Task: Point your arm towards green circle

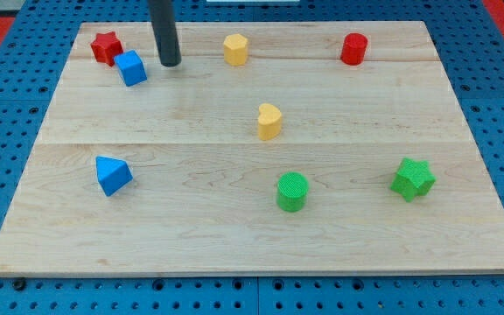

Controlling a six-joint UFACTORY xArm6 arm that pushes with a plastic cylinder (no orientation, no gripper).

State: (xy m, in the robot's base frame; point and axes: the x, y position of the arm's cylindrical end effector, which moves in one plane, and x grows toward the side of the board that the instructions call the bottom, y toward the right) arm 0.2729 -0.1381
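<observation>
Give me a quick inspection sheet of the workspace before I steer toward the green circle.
Surface: wooden board, flat, on a blue pegboard.
Job's things: green circle, upright, low and right of centre, nothing touching it.
Clutter: green star to its right; yellow heart above it; yellow block, red cylinder, red star, blue cube along the top; blue triangle at left.
Grippers: none; my tip sits at top left, just right of the blue cube, far from the green circle.
Cables: nothing seen.
Surroundings: red strips at the top corners.
</observation>
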